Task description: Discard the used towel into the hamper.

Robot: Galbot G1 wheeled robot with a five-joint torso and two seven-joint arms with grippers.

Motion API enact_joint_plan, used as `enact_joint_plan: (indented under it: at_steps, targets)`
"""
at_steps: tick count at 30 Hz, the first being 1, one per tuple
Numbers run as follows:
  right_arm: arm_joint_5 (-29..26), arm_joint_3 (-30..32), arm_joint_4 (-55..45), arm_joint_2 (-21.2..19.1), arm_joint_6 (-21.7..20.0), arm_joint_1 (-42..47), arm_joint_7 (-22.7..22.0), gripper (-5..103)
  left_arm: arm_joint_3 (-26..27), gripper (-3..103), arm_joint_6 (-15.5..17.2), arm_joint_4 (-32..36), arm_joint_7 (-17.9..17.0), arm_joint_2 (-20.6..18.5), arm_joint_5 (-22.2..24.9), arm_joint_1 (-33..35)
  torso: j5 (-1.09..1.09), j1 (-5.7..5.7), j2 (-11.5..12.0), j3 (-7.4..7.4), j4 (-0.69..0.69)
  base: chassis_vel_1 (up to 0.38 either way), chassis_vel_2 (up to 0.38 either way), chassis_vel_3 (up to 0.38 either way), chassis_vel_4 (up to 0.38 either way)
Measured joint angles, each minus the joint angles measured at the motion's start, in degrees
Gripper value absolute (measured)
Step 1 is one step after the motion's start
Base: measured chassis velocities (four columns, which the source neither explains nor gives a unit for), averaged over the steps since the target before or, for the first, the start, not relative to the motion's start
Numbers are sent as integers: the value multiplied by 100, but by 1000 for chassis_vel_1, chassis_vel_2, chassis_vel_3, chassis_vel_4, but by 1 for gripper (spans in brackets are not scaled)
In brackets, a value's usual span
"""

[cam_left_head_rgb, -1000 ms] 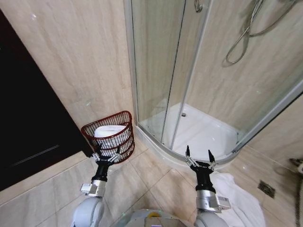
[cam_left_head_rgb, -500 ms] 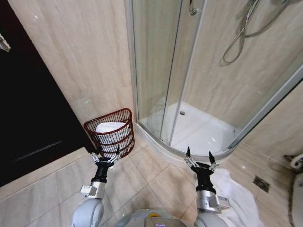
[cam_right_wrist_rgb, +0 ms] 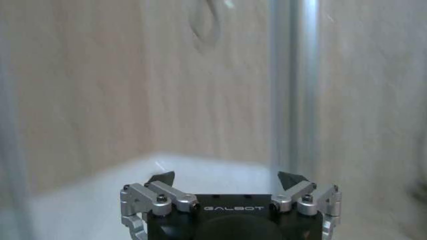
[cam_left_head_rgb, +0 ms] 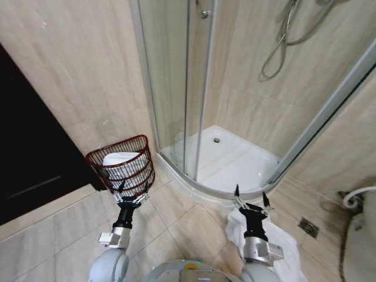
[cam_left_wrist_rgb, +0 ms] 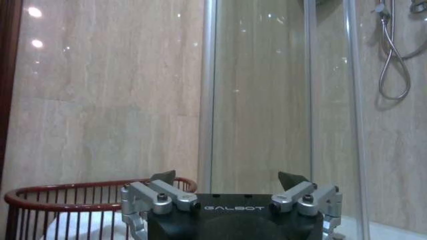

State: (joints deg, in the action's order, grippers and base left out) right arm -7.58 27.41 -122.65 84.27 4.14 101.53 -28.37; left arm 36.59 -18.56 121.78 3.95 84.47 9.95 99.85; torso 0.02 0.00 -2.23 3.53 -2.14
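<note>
The used towel (cam_left_head_rgb: 276,244) lay crumpled on the floor at about five o'clock in the head view, directly under the right hand (cam_left_head_rgb: 251,202), which hung released and empty. The hamper (cam_left_head_rgb: 120,164) stood at nine o'clock, just beyond the left hand (cam_left_head_rgb: 130,191), likewise released. The right arm looked nearer the towel.

- Head cam: high, looks forward and down over both arms at the floor, hamper (cam_left_head_rgb: 120,166) and shower enclosure (cam_left_head_rgb: 194,106).
- Left wrist cam: low, just behind the left gripper (cam_left_wrist_rgb: 227,180), level, faces the hamper rim and shower glass; both shared with head cam.
- Right wrist cam: low behind the right gripper (cam_right_wrist_rgb: 227,179), close on the shower frame.
</note>
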Motion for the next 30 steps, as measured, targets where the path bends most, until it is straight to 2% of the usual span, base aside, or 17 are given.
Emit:
enact_joint_plan:
  at_steps: [4, 6, 8, 9, 10, 11, 12, 13, 14, 16, 17, 20, 21, 23, 26, 27, 30]
  targets:
    - [-668, 405, 545, -220, -326, -34, 196, 100, 0, 100, -2, -4, -7, -7, 6, 6, -1, 0, -1, 2, 1, 55, 46, -50, -34]
    - [-1164, 728, 1168, -335, -550, -54, 860, 100, -14, 100, -13, -45, -9, -4, -5, 5, -2, 0, -3, 2, 1, 23, 22, -27, -24]
    - [-1243, 819, 1327, -326, -649, -81, 1077, 100, -21, 100, -13, -50, -9, -1, -8, 5, -1, 0, -4, 3, 1, 0, 0, 0, 0]
    - [-1331, 1024, 1628, -267, -932, -146, 1534, 100, -30, 100, -14, -58, -8, 5, -10, 3, -1, 0, -4, 3, 1, 0, 0, 0, 0]
    - [-1335, 1187, 1825, -213, -1114, -207, 1866, 100, -35, 100, -14, -65, -6, 8, -11, 0, 0, 0, -4, 3, 1, 0, 0, 0, 0]
    - [-1335, 1187, 1825, -213, -1114, -207, 1866, 100, -35, 100, -14, -65, -6, 8, -11, 0, 0, 0, -4, 3, 1, 0, 0, 0, 0]
    - [-1127, 1511, 2152, -141, -1315, -317, 2464, 100, -38, 100, -13, -80, -3, 12, -12, -7, 1, 0, -4, 4, 1, 0, 0, 0, 0]
    - [-940, 1720, 2360, -127, -1370, -405, 2821, 100, -39, 100, -14, -89, -1, 14, -11, -12, 1, 0, -4, 4, 2, 0, 0, 0, 0]
    - [-940, 1720, 2360, -127, -1370, -405, 2821, 100, -39, 100, -14, -89, -1, 14, -11, -12, 1, 0, -4, 4, 2, 0, 0, 0, 0]
    - [-633, 2047, 2775, -232, -1439, -587, 3317, 100, -37, 100, -18, -115, 1, 16, -11, -14, 0, 0, -5, 5, 2, 0, 0, 0, 0]
    - [-633, 2047, 2775, -232, -1439, -587, 3317, 100, -37, 100, -18, -115, 1, 16, -11, -14, 0, 0, -5, 5, 2, 0, 0, 0, 0]
    - [-458, 2322, 3187, -400, -1567, -806, 3828, 100, -30, 100, -48, -165, 1, 27, -9, -12, -3, 0, -6, 5, 1, 0, 0, 0, 0]
    - [-500, 2396, 3405, -481, -1554, -911, 4142, 100, -29, 100, -68, -193, 0, 32, -9, -11, -2, 0, -6, 5, 1, 0, 0, 0, 0]
    - [-526, 2422, 3513, -513, -1523, -967, 4302, 100, -30, 100, -74, -205, 1, 34, -9, -12, -2, 0, -6, 5, 2, 0, 0, 0, 0]
    - [-495, 2701, 4162, -620, -1311, -1341, 5560, 100, -43, 100, -3, -172, 0, 37, -8, -51, -2, 0, -6, 6, 0, 0, 0, 0, 0]
    - [-495, 2701, 4162, -620, -1311, -1341, 5560, 100, -43, 100, -3, -172, 0, 37, -8, -51, -2, 0, -6, 6, 0, 0, 0, 0, 0]
    - [-443, 2757, 4390, -699, -1223, -1429, 6005, 100, -58, 100, 104, -97, 7, 30, -10, -112, -1, 0, -6, 6, 1, 0, 0, 0, 0]
